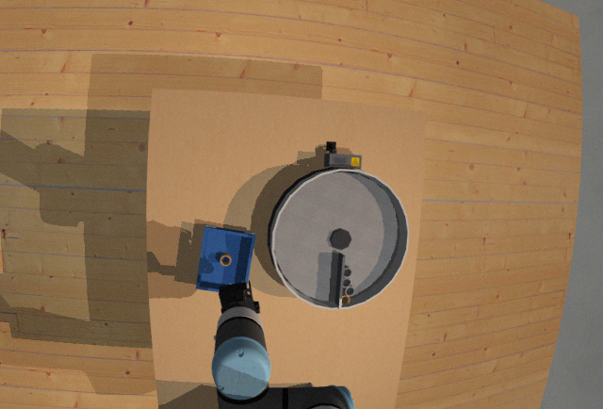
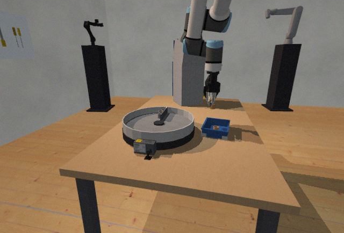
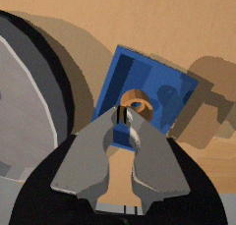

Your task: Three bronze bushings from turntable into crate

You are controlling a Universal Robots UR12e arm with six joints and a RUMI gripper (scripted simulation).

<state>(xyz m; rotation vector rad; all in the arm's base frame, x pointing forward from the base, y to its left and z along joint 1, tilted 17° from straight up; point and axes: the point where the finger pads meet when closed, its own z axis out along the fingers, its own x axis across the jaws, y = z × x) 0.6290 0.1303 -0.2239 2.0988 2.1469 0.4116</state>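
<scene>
Bronze bushing (image 3: 146, 108), second of the set by the look of it, hangs at the tips of the gripper (image 3: 126, 116). The jaws are pressed almost fully together and pinch only the thin wall of the sleeve, one finger apparently inside the bore and one outside. This explains the very narrow opening on a ring-shaped part. In the exterior view the held bushing shows as a small bronze spot below the fingertips, well above the table (image 1: 194, 151).

The wrist view places the held sleeve over the near edge of the blue crate (image 3: 147, 73), so the carry is judged nearly complete. The release point should lie further over the crate floor. A drop from here could strike the near wall.

One bronze bushing in the crate (image 1: 224, 259) lies flat on the floor with its bore up.

On the turntable (image 1: 398, 234), the remaining parts line up against a dark divider bar (image 1: 335, 278) that runs from the central hub (image 1: 340, 238) to the rim. The bar appears to gather the parts into one pick position. Three grey bushings (image 1: 347, 282) sit nearer the hub and are to stay. One more bronze bushing on the turntable (image 1: 346, 300) rests at the rim end of the row and is judged the third part to move.

A small control box (image 1: 342, 159) sits against the far rim.
</scene>
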